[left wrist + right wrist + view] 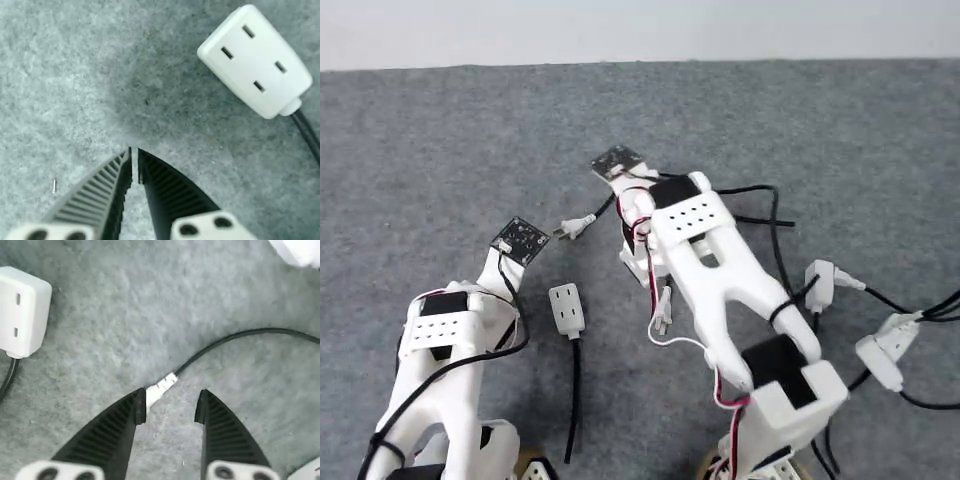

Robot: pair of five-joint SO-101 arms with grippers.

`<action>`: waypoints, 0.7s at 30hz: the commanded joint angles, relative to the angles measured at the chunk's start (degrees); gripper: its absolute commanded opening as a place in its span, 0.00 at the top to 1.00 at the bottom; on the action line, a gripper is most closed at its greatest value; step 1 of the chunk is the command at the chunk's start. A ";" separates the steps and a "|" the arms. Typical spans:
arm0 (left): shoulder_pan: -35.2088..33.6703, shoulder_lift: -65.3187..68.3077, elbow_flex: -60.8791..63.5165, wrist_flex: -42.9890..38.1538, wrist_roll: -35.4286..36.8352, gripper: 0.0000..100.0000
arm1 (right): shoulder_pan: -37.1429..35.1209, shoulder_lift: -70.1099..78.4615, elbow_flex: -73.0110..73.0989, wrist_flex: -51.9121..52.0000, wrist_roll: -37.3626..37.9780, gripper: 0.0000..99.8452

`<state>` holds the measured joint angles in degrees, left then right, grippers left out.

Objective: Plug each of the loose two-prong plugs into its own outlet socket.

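We are counting two loose two-prong plugs (577, 227), one outlet socket (566, 308) with two pairs of slots, and, well apart on the right side, a white fitting (819, 283) and a second white fitting (882, 355). Both fittings are on black cords, and we cannot tell whether they are plugs or sockets.

One plug is lying flat on the surface (440, 130), just beyond the socket and not touching it. In the right wrist view the right claw (170, 405) is hanging spread around the plug (161, 385) and is pinching nothing. The plug's front end is sitting against one finger (127, 417) and clear of the other. Its black cord (225, 340) is curving away.

The left claw (134, 152) is pressed almost together, with a thin slit showing, and is holding nothing. It is hovering over bare surface near the socket (255, 60).

The right arm (710, 260) is stretching over the middle, covering part of one plug's cord. The left arm (445, 340) is sitting beside the socket, whose own cord (574, 400) is running toward the near edge.

The surface is grey and carpet-like, and a pale wall (620, 30) is bordering its far side.
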<state>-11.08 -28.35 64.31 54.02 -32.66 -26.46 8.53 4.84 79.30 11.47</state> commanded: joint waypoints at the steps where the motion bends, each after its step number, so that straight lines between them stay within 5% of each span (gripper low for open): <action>1: -0.44 -0.79 -2.33 0.09 0.26 0.99 | 1.10 -4.70 1.49 -1.01 -6.86 0.96; 6: -0.09 -0.88 -1.36 0.26 -2.02 0.99 | 1.19 -4.70 9.67 -7.08 -16.62 1.00; 21: -0.09 -0.88 -1.36 0.44 -2.20 0.99 | 0.57 1.27 18.37 -19.21 -16.88 0.99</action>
<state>-11.08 -28.35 64.31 54.02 -33.98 -24.79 7.82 23.12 62.15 -4.97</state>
